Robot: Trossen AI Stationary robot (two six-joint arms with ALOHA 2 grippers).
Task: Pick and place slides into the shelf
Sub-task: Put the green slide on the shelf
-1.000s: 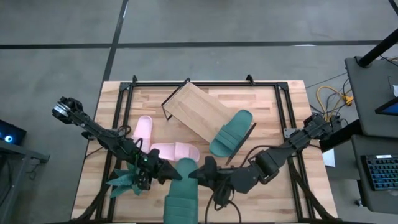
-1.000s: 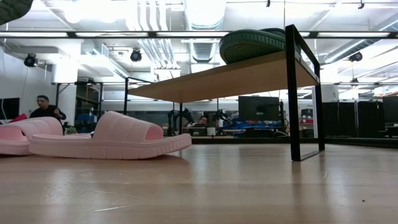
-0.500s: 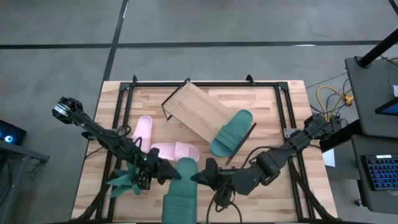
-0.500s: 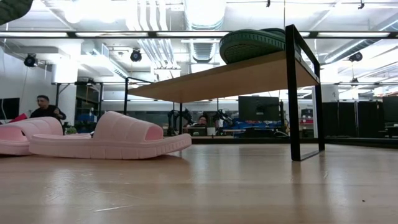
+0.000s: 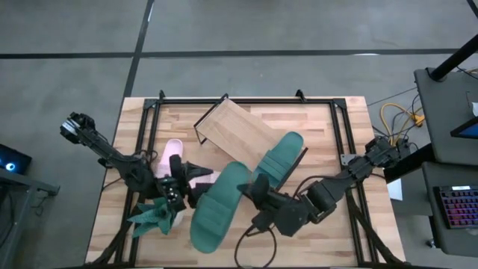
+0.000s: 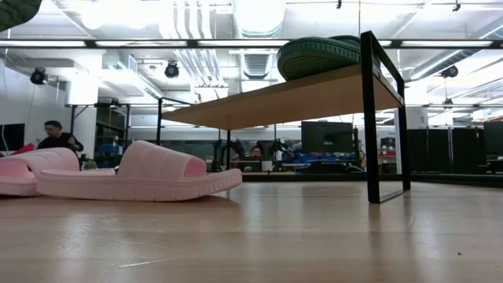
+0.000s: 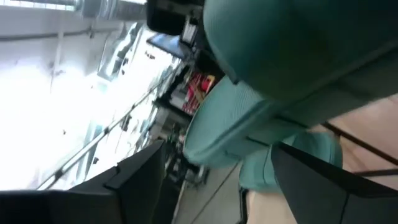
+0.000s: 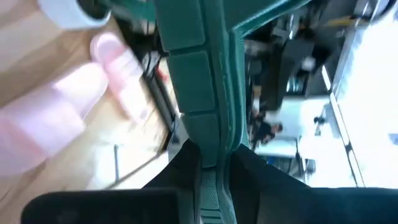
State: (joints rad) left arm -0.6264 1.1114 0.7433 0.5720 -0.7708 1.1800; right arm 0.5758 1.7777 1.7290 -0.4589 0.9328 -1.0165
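**R gripper carrying 1 green slide, L gripper open beside it**

Near edge first: toy plant (image 5: 153,215) is lying at the table's front-left corner. R gripper (image 5: 250,196) is sitting near front-centre w/ fingers clamped on the sole edge of a dark green slide (image 5: 217,205); the R wrist view is showing the sole (image 8: 199,81) pinched between both fingers. L gripper (image 5: 181,193) is sitting just beside the slide's other side, jaws apart, not gripping; its wrist view is showing the slide (image 7: 298,56) close ahead. Behind: 2 pink slides (image 5: 172,153) are resting on the table (image 5: 314,127), partly under the L arm. 2nd green slide (image 5: 280,157) is resting on the shelf (image 5: 231,131), at its nearer end; shelf is sitting angled, mid-table toward the back.
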